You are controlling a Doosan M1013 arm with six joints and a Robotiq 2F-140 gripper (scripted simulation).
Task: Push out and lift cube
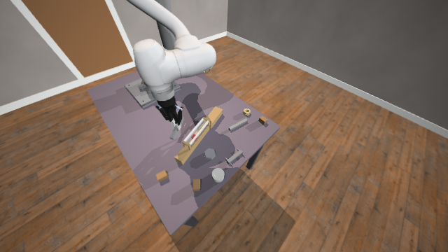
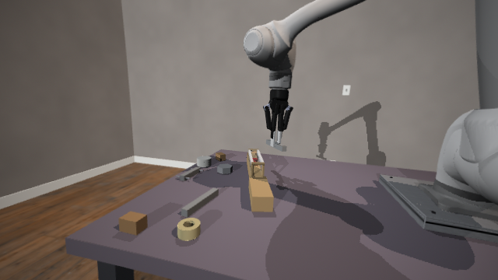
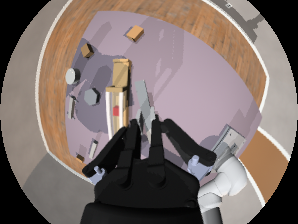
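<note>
While the small red cube (image 1: 193,136) is still sitting inside the tan wooden channel (image 1: 199,136) with white rails, below and beside the jaws (image 2: 277,137), these are clamping a slim grey bar tool (image 2: 276,145) above the purple table (image 1: 147,140); pushing and lifting are remaining.

Channel (image 1: 214,115) matt pale wood; table (image 1: 119,101) matt mauve; hand (image 1: 176,123) black plastic; arm (image 1: 175,59) glossy white.
</note>
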